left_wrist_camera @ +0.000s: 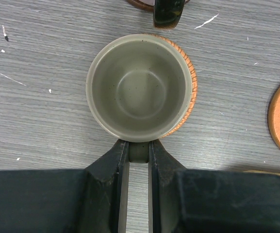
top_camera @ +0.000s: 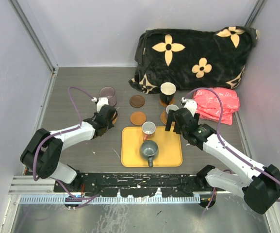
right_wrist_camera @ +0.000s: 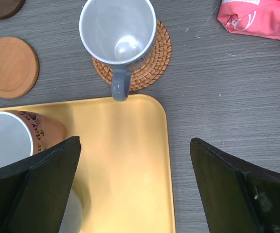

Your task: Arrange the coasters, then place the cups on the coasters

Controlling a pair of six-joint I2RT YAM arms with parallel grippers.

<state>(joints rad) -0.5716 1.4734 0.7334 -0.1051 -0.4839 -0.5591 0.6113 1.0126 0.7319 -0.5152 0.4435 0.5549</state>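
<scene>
Cup-placing step. Pinches the olive cup [left_wrist_camera: 139, 87] by its handle in the nearly shut left gripper [left_wrist_camera: 139, 145], cup seated on an orange-brown coaster [left_wrist_camera: 191, 92] off the yellow tray's [top_camera: 130, 145] far left corner. Hangs the right gripper [right_wrist_camera: 135, 143] wide open, empty, above the tray. Next, probably: let go, lift clear.

Robot lab cell: plain panel walls [top_camera: 13, 73], aluminium rail [top_camera: 21, 185]

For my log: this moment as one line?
left end effector shut on olive ceramic cup over orange-brown round coaster | right end effector open over yellow rectangular tray
</scene>
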